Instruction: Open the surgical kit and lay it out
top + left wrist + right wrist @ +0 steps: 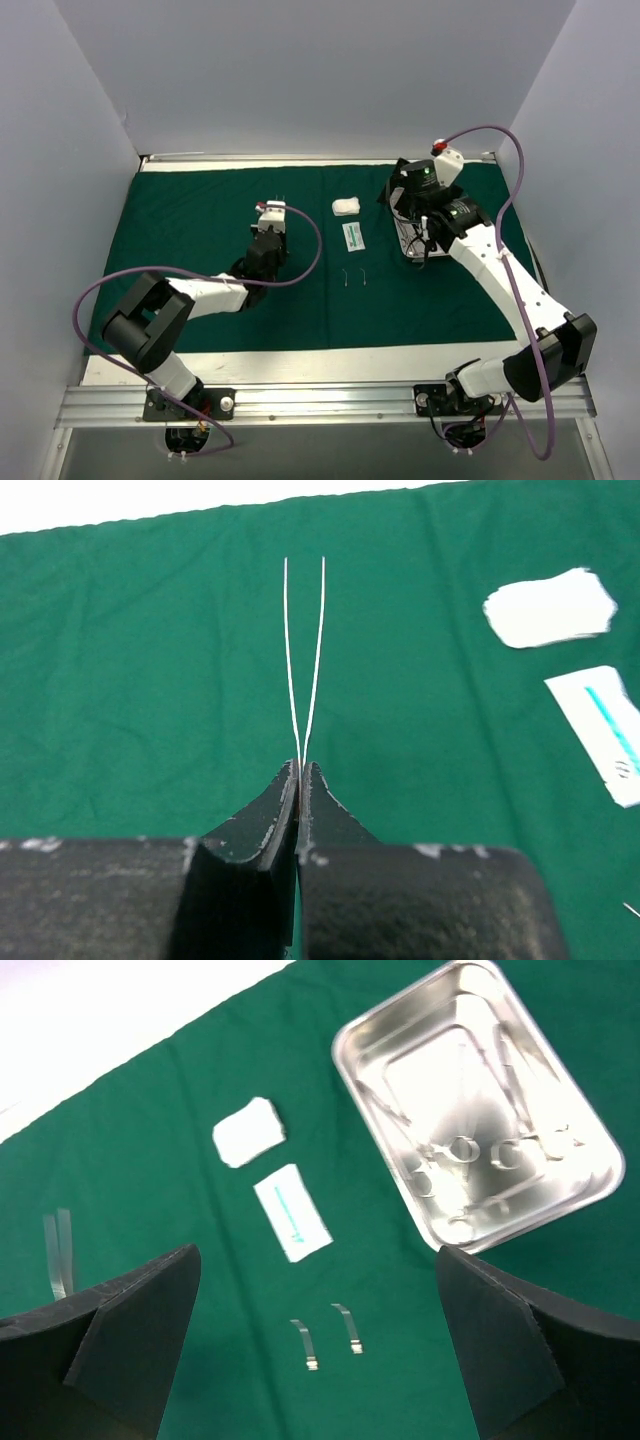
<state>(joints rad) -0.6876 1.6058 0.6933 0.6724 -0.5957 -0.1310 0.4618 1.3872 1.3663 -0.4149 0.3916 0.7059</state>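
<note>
Two thin prongs of the tweezers (296, 720) — judged light, springy — are clamped at their joined end within the left claw (301, 770); the right claw (315, 1255) is spread, empty.

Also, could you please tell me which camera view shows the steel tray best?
The right wrist view: the steel tray lies in plain, unobstructed view on the green cloth. The top external view shows only part of it beneath the right arm; the left wrist view misses it entirely.
</note>
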